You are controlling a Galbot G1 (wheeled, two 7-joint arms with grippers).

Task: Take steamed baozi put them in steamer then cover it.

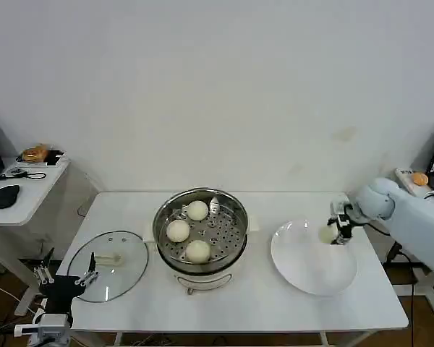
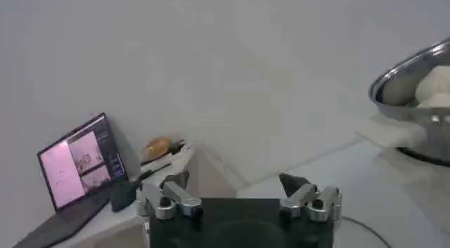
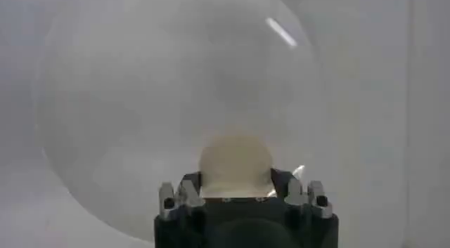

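The right pincer [image 1: 338, 233] is clamped across the sides of the soft, light, creamy-white round baozi [image 3: 235, 165], which probably dents under excess force.

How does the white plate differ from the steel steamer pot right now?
The flat round white plate lies shallow; the shiny round stainless-steel steamer stands deep. The plate has one creamy-white bun, in the right pincer; the steamer holds three. Both are round, on the white table.
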